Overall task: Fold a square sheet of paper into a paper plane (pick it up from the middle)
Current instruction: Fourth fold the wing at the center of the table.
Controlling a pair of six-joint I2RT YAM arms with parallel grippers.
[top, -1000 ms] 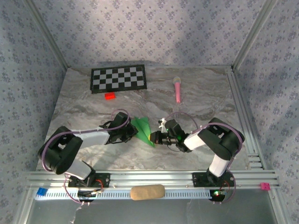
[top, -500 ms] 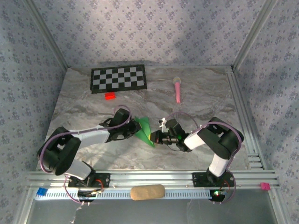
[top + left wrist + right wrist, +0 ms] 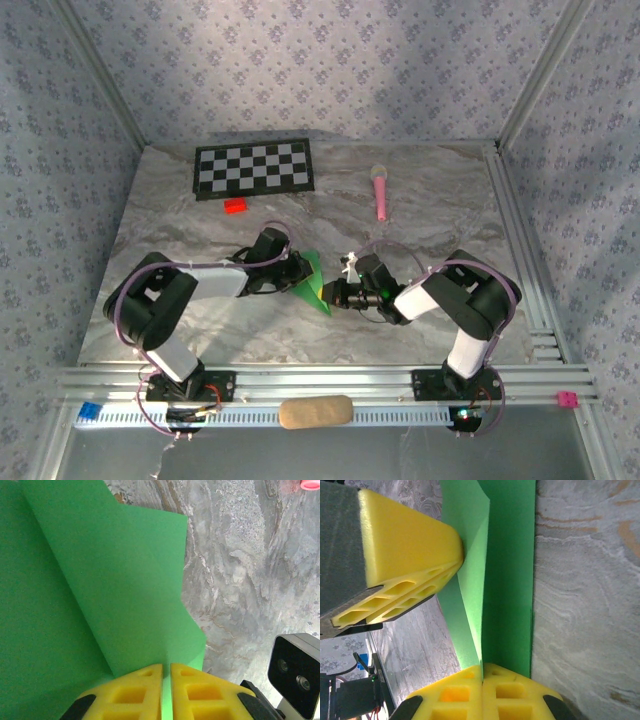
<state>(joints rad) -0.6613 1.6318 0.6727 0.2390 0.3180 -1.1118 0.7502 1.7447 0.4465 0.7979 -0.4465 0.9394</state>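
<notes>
The square sheet of paper is bright green and folded into a narrow pointed shape with a centre crease, at the table's middle between both arms. My left gripper comes at it from the left. In the left wrist view its yellow fingertips are slightly apart at a green flap, with only a thin strip of paper between them. My right gripper is on the paper's right side. In the right wrist view it is shut on the folded edge, with the left fingers pressed on the opposite flap.
A black-and-white checkerboard lies at the back left with a small red block in front of it. A pink microphone-shaped toy lies at the back right. A tan pad sits on the front rail.
My left gripper has moved right onto the paper's left flap, and the paper now looks narrower. The right arm has held still.
</notes>
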